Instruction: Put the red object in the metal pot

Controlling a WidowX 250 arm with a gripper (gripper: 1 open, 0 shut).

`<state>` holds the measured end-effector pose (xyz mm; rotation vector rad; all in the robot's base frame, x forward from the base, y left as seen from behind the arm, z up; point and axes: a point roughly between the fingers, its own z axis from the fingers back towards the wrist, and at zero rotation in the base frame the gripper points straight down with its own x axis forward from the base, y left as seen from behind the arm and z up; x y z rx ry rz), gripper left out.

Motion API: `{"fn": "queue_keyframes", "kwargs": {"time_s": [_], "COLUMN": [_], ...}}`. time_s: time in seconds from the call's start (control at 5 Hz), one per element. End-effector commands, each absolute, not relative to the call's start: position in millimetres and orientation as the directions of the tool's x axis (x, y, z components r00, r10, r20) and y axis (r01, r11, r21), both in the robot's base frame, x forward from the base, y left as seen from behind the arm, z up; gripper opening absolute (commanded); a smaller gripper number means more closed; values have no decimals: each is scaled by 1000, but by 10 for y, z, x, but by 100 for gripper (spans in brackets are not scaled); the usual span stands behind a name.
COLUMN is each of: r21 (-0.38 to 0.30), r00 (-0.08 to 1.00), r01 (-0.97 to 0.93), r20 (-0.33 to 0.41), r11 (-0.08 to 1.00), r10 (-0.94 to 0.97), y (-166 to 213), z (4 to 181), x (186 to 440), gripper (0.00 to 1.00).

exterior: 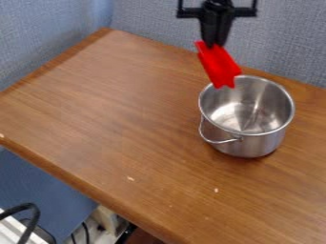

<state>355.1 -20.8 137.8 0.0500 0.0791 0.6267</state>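
Observation:
My gripper (213,42) hangs from the top edge of the camera view, pointing down, shut on the upper end of the red object (219,65). The red object is a small bright red block held tilted in the air, its lower end reaching just over the left rim of the metal pot (246,116). The metal pot is a shiny round steel pot standing upright on the right side of the wooden table (102,124), with a thin wire handle on its front side. The inside of the pot looks empty.
The table's front edge runs diagonally from left to lower right, with dark floor and cables below it. A blue-grey wall stands behind the table.

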Motion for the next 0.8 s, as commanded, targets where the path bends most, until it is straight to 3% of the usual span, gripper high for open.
{"fn": "queue_keyframes", "kwargs": {"time_s": [0.0, 0.6], "r21": [40, 24], "r00": [833, 841], "r01": [-551, -538], "r20": [-29, -45], "r11": [833, 842], "r10": [552, 539], "y": [-307, -401], "z": [1489, 1187], "x": [3504, 3531], "gripper": [0, 0]}}
